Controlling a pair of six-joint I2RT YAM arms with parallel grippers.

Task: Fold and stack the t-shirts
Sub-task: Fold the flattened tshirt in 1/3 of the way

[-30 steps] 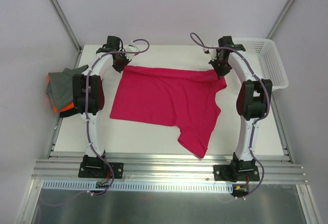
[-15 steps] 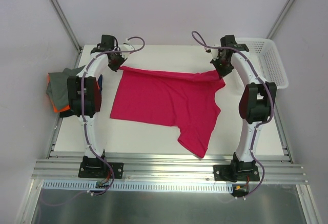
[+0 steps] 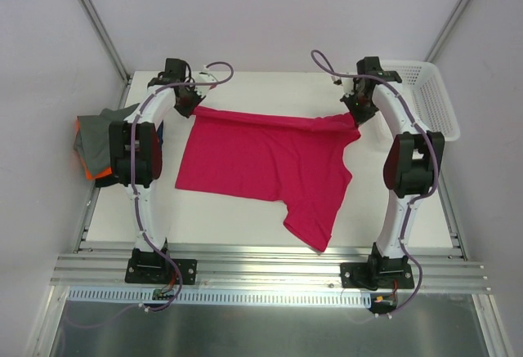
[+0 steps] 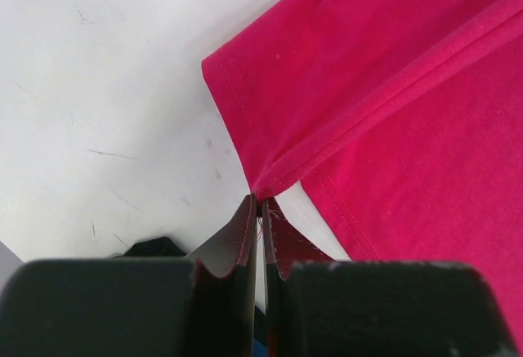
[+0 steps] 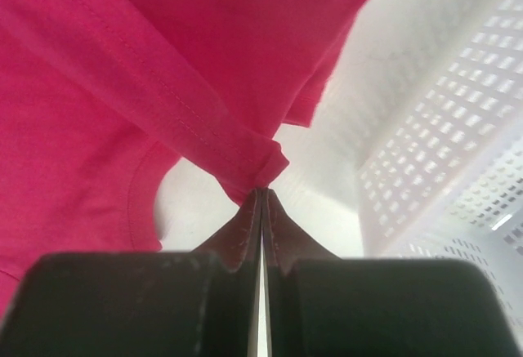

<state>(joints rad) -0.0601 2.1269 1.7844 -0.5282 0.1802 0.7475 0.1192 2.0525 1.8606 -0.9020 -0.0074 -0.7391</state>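
Two pinch points: L gripper (image 3: 186, 101) & R gripper (image 3: 357, 113) were each clamped on a far corner of pink t-shirt (image 3: 261, 161). Shirt lay on table (image 3: 237, 220), body nearward of both, far edge running L-R.

Both arms are wearing glossy white shells over slim, curved links, the left arm (image 3: 144, 210) and the right arm (image 3: 395, 218) matching as mirror twins. Bulky black joint housings (image 3: 135, 153) are breaking up the white midway (one per arm, rounded and dark). A purple cable (image 3: 214, 69) is looping near each wrist and trailing along the links. Black base plates (image 3: 159, 269) are sitting under both. Up close, the left gripper (image 4: 260, 203) and the right gripper (image 5: 261, 192) are showing dark, tapered fingers (image 4: 237, 238) on blocky black bodies.
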